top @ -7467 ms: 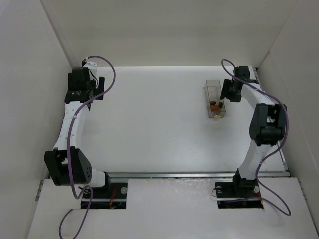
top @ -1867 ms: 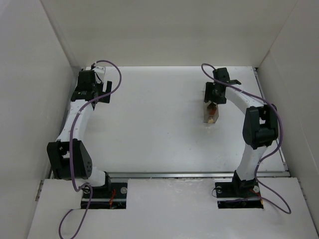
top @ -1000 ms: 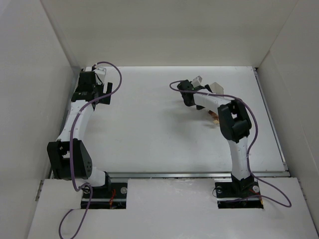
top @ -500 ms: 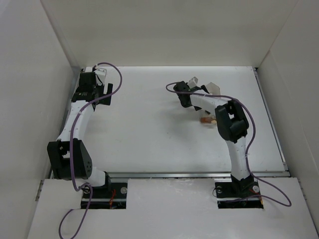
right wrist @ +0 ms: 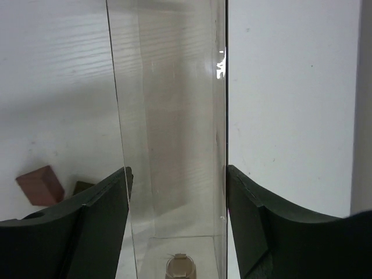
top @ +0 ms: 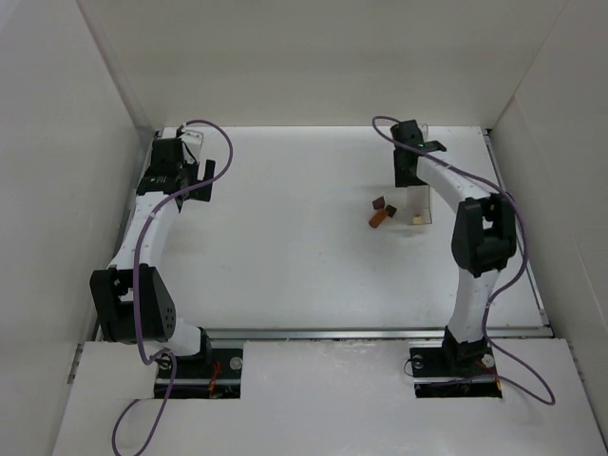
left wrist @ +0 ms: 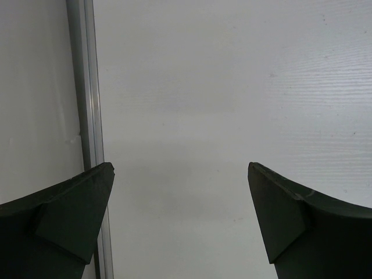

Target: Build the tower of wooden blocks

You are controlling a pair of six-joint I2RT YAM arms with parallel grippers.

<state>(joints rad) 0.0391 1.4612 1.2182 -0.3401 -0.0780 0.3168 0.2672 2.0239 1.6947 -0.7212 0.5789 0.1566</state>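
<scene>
The right gripper (right wrist: 177,170) clamps the clear container (right wrist: 174,116) across its long walls. The left gripper (left wrist: 180,165), well left of the container, stands spread and empty. The dark block (top: 378,202) and the orange block (top: 380,218) lie on the table (top: 285,247) just left of the container. They look light, rigid and smooth, so pinch across opposite flat faces. A pale piece (right wrist: 180,266) inside the container is cut off and its shape is unclear.

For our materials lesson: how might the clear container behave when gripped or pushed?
The container looks thin-walled, so probably light, and may flex where the right tool grips it. Its smooth sides could slip. Holding one small piece, it likely slides easily.
</scene>
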